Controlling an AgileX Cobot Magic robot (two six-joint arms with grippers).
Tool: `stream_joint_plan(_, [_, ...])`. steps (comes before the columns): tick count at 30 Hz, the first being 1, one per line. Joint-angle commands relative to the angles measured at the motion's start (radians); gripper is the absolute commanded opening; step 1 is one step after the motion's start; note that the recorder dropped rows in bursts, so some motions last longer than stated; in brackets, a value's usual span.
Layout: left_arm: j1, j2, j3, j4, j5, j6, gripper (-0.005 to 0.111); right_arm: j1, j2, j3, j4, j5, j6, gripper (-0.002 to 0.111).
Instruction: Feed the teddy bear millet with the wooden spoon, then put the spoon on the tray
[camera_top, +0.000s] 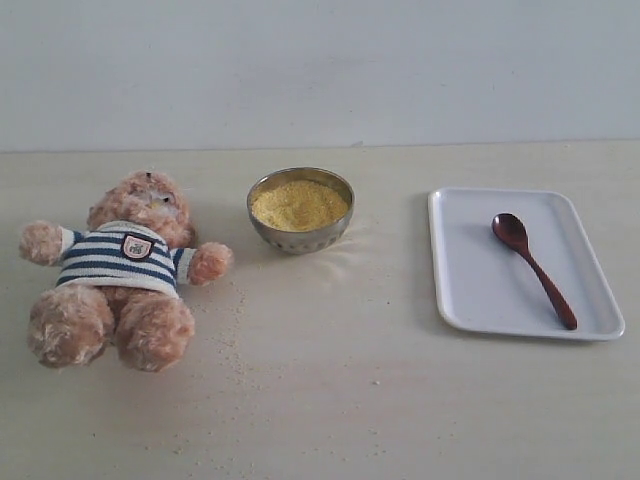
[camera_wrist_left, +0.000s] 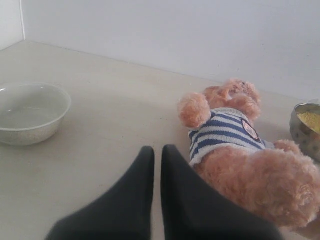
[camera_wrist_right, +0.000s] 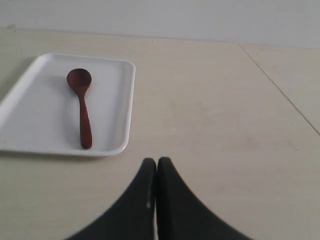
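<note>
Both grippers show only in their wrist views, each with its black fingers pressed together and nothing between them. The left gripper (camera_wrist_left: 158, 150) hangs high over the table, well short of the teddy bear (camera_wrist_left: 235, 145). The right gripper (camera_wrist_right: 156, 161) hangs over bare table (camera_wrist_right: 225, 125), well short of the tray (camera_wrist_right: 30, 125).

In the exterior view, taking the steel bowl (camera_top: 300, 240) as the centre of the dial, the bear lies at about eight o'clock. It is flat on its back, with its head toward twelve and its legs toward six. The millet (camera_top: 299, 205) is heaped in the bowl, almost to the rim. Faint specks at about seven o'clock of the bowl look like stray grains (camera_top: 235, 340), though they are too small to be sure.

The tray sits well apart at about three o'clock. The wooden spoon (camera_top: 533, 268) lies inside it, its oval bowl toward eleven and its handle toward five.

The left wrist view also shows a pale empty bowl (camera_wrist_left: 30, 132) on the table, well apart from the bear on the side away from the millet.
</note>
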Motion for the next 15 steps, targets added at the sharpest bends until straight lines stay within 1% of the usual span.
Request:
stream_joint_plan(1, [0.001,-0.003,0.003,0.002,-0.003,0.002,0.005,-0.003,-0.005,0.005,-0.013,-0.048,-0.005,0.001])
stream_joint_plan(4, [0.001,-0.003,0.003,0.002,-0.003,0.002,0.005,-0.003,-0.005,0.005,0.02,-0.05,-0.005,0.001])
stream_joint_plan(15, [0.001,-0.003,0.003,0.002,-0.003,0.002,0.005,-0.003,-0.005,0.005,0.02,-0.05,-0.005,0.001])
